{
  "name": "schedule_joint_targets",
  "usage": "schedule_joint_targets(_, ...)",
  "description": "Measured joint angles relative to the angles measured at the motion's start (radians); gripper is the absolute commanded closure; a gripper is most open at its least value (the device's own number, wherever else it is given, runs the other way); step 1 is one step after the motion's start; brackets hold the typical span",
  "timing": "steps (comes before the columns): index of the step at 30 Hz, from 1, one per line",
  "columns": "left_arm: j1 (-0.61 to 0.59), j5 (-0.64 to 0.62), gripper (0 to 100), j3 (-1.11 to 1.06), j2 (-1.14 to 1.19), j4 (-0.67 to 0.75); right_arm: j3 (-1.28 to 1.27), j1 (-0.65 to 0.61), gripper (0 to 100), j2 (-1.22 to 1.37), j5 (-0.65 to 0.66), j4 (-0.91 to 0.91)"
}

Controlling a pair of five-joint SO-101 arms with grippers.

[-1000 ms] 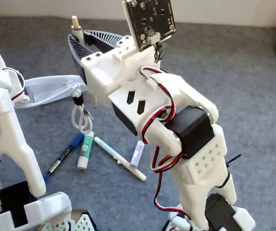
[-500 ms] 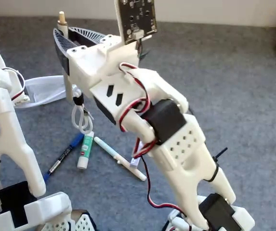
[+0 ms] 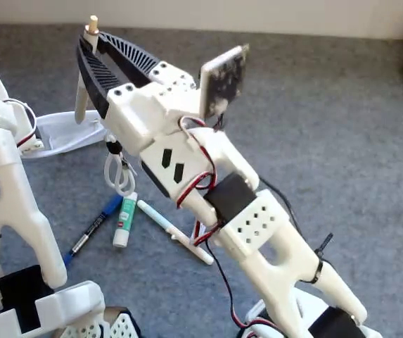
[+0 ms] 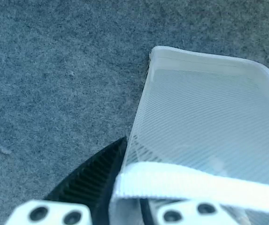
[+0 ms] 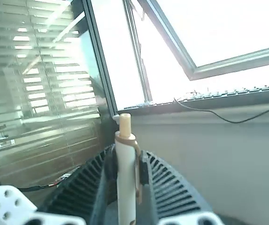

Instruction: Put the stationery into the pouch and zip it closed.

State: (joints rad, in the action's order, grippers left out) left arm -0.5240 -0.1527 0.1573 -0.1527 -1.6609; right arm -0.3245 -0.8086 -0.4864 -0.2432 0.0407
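My right gripper [image 3: 88, 44] is shut on a cream pen [image 3: 81, 98], held nearly upright above the near end of the white mesh pouch [image 3: 64, 131]. In the right wrist view the pen [image 5: 125, 173] stands between the black ribbed jaws of the right gripper [image 5: 125, 161]. My left gripper [image 4: 139, 206] is shut on the pouch's white zipper band, and the pouch [image 4: 204, 122] is held up off the mat. On the grey mat lie a blue pen [image 3: 93, 225], a green-and-white glue stick [image 3: 123, 220] and a white pen [image 3: 171, 229].
A white cord loop [image 3: 118, 173] lies between the pouch and the loose stationery. The left arm's white body [image 3: 4, 183] stands at the left edge, the right arm's base [image 3: 306, 296] at the bottom right. Open grey mat [image 3: 342, 120] stretches to the right.
The right arm has swung left and tilted back with the pen, bringing the pen's lower end over the pouch. The left arm and the pouch have stayed put.
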Motion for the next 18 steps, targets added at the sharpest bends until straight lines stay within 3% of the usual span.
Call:
schedule_joint_targets(13, 0.0, 0.0, 99, 0.0, 0.0, 0.0, -0.054, -0.063, 99.4, 0.075, 0.006, 0.068)
schedule_joint_targets(18, 0.0, 0.0, 99, 0.0, 0.0, 0.0, -0.081, -0.089, 99.4, 0.137, 0.19, 0.069)
